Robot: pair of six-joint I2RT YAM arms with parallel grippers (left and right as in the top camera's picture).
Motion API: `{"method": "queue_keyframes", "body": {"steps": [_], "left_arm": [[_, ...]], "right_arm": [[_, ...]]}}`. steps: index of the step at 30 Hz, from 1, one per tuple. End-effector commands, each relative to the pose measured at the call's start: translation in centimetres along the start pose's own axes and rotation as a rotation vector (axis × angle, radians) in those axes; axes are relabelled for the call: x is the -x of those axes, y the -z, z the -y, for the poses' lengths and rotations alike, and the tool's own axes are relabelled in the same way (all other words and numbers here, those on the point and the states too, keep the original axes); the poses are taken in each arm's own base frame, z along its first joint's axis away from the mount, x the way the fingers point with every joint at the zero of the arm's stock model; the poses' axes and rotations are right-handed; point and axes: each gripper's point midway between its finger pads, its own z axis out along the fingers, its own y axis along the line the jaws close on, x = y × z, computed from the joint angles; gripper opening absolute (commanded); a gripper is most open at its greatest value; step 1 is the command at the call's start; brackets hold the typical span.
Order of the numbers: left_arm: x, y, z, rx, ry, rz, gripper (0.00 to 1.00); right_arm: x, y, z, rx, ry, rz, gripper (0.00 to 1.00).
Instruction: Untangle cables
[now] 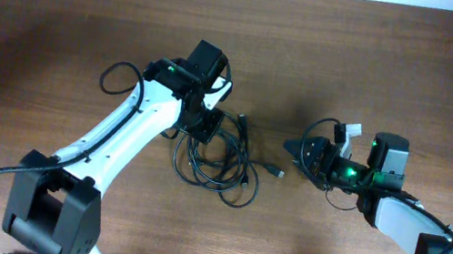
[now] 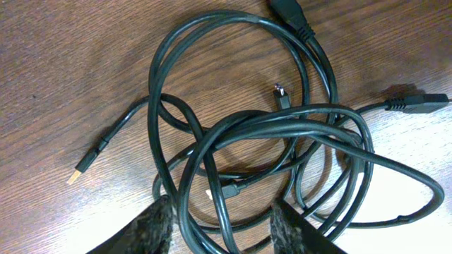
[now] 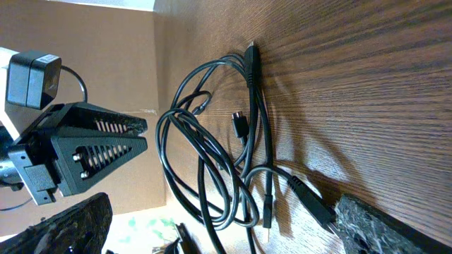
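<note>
Several tangled black cables (image 2: 282,125), wood table (image 2: 70,56), left end effector (image 2: 220,229) astride loops

No text, label, brand, number or sign can be read, neither on the cables (image 2: 296,127) nor on the table (image 1: 41,22).

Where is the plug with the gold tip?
In the left wrist view, the gold-tipped plug lies at the left, sticking out from the tangled cables.
</note>
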Motion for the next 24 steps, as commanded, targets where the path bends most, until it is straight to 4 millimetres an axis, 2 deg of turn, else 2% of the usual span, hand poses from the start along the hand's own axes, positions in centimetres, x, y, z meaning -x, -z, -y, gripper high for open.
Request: {"method": "queue_keyframes", "body": {"steps": [1,5,8,10,11,14,19,24], "left_arm": [[1.1,1.4,0.3,-0.006,-0.001,0.053,0.55],[1.1,1.3,0.3,-0.005,-0.022,0.052,0.51],[1.2,1.5,-2.2,0.136,-0.018,0.057,0.5],[1.2,1.8,-3.7,0.228,-0.016,0.059,0.4],[1.2,1.9,-4.3,0.261,-0.035,0.057,0.39],[1.1,1.4,-4.1,0.258,-0.079,0.035,0.4],[0.4,0.4,-4.4,0.269,-0.082,0.0,0.36],[0.4,0.0,-2.9,0.205,-0.095,-0.003,0.38]], "right_arm": [[0.3,0.1,0.0,-0.005,0.02,0.011,0.99],[0.3,0.1,0.0,-0.005,0.02,0.011,0.99],[0.3,0.1,0.0,-0.005,0.02,0.011,0.99],[0.3,0.1,0.0,-0.005,0.02,0.011,0.99],[0.3,0.1,0.0,-0.005,0.02,0.011,0.99],[0.3,0.1,0.0,-0.005,0.02,0.011,0.99],[0.3,0.1,0.0,-0.005,0.02,0.011,0.99],[0.3,0.1,0.0,-0.005,0.02,0.011,0.99]]}}
